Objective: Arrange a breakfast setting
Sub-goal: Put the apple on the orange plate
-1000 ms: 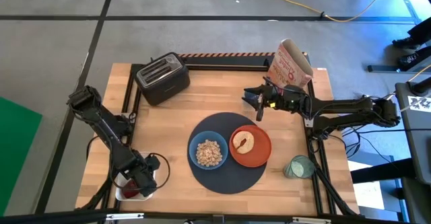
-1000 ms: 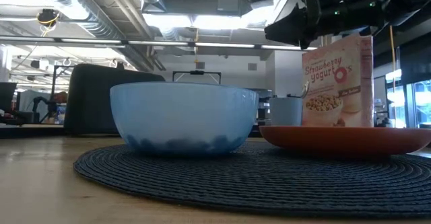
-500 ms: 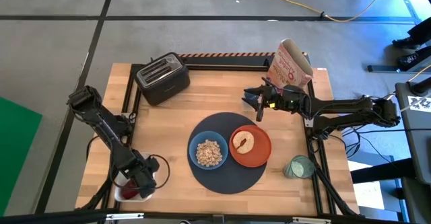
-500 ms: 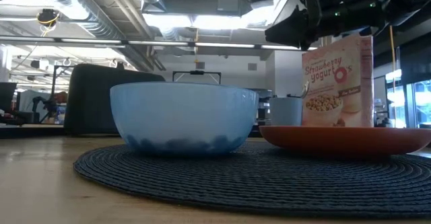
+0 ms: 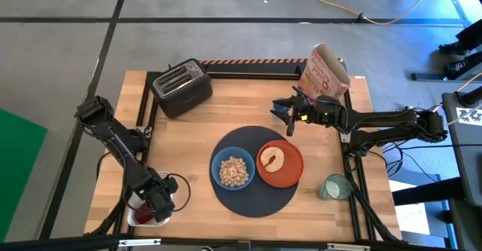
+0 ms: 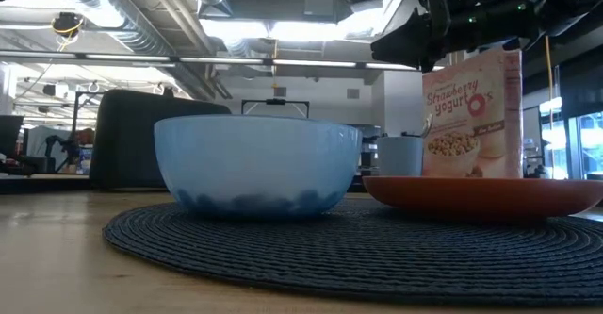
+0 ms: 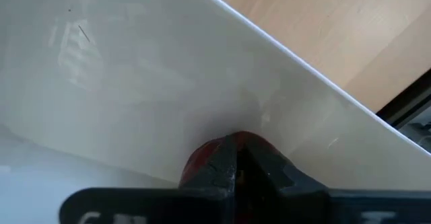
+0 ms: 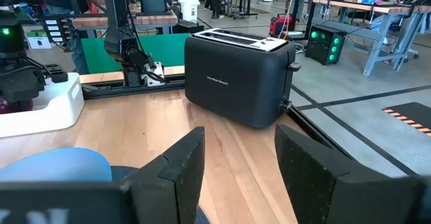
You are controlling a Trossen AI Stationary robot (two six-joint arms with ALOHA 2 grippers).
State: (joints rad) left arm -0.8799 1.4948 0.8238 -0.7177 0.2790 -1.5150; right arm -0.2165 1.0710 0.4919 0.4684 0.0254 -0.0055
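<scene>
The mat (image 5: pixel 252 172) lies at about six o'clock on the table (image 5: pixel 226 115), near the front edge, and serves as the base of the setting: the bowl (image 5: pixel 233 170) with cereal (image 5: pixel 233 172) sits on its nine o'clock half and the plate (image 5: pixel 279 163) on its three o'clock half, the two just beside each other, so that both are within a diner's reach. The toast (image 5: pixel 273 159) rests on the plate. The glass (image 5: pixel 333 187) stands off the mat at about four o'clock, likely awaiting its place. The left gripper (image 5: pixel 154 202) is down in the white tray (image 5: pixel 139 215) at eight o'clock; its wrist view shows the fingers (image 7: pixel 222 173) pressed together on a piece of red fruit (image 7: pixel 202 158) against the tray wall, probably to carry it to the setting. The right gripper (image 5: pixel 290 115) hovers at about one o'clock, between the toaster (image 5: pixel 181 87) and the cereal box (image 5: pixel 324 74), jaws partly open and holding nothing, out of the way. A spoon can be made out.
</scene>
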